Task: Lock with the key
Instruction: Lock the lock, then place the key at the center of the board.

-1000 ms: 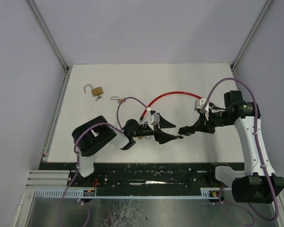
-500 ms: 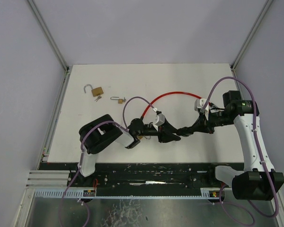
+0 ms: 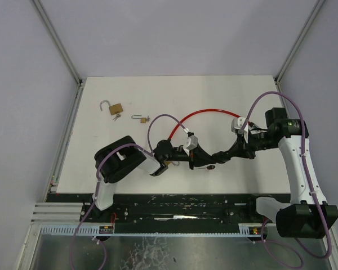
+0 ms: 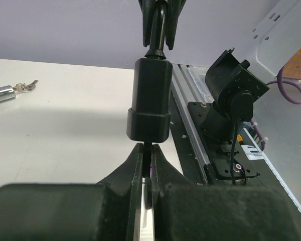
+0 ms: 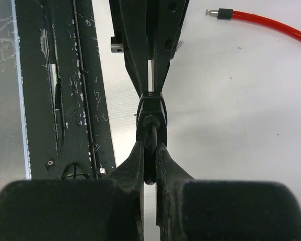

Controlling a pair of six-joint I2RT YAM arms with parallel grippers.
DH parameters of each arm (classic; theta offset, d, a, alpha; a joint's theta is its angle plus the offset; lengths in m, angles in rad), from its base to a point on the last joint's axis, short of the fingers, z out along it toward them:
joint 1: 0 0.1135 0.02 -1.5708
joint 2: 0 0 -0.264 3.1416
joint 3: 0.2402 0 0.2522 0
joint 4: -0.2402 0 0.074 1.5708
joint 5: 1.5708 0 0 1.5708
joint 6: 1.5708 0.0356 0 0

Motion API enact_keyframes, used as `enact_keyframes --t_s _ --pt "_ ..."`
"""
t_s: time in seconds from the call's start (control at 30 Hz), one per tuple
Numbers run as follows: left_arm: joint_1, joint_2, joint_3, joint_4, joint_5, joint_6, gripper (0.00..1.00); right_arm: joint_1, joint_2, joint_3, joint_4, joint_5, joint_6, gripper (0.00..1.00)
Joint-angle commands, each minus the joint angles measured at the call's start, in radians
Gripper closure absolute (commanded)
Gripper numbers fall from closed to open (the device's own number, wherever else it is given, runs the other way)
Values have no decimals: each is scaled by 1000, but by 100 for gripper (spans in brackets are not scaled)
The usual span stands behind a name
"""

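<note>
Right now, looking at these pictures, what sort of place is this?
Probably a robot test cell in a lab. A white table stands inside plain lilac walls. A left arm and a right arm are bolted at its near edge, and on it lie a brass padlock and a red cable.

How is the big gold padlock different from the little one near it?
The gold brass padlock is bigger than the small brass padlock. The big one looks yellow, and so does the small one. The big one also lies further left and further back on the white table. Both lie loose on the table with little keys beside them.
</note>
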Motion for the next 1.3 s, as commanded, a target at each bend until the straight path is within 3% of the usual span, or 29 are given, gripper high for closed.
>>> enact_keyframes --t_s 0.0,0.13,0.37,0.43,0.53,0.63,0.8,0.9,0.93,1.03,1.27 --pt "29 -14 -31 60 -62 -25 100 -28 -36 87 31 -22 16 100" --pt "48 -35 -75 100 -110 -32 100 -77 18 200 -97 -36 -77 100" --pt "49 -95 -139 105 -246 -19 100 -92 34 254 -44 -21 21 100" --pt "48 -147 -182 105 -335 -34 100 -100 1 197 100 -37 144 100" --pt "60 -232 -256 102 -483 -121 100 -131 -104 36 424 -69 459 100" --pt "74 -333 -328 58 -726 -338 100 -148 -172 -94 651 -77 682 100" --pt "182 -513 -335 -380 -858 -697 100 -151 -172 -146 728 -97 763 100" --pt "227 -623 -264 -766 -998 -854 100 -151 -167 -164 745 -86 771 100" --pt "233 -653 -222 -910 -1057 -871 100 -151 -168 -170 750 -84 774 100" --pt "261 -659 -84 -1120 -1152 -836 97 -151 -173 -182 771 -77 792 99" --pt "402 -389 299 -1310 -1012 -742 99 -151 -188 -196 788 -65 799 98"
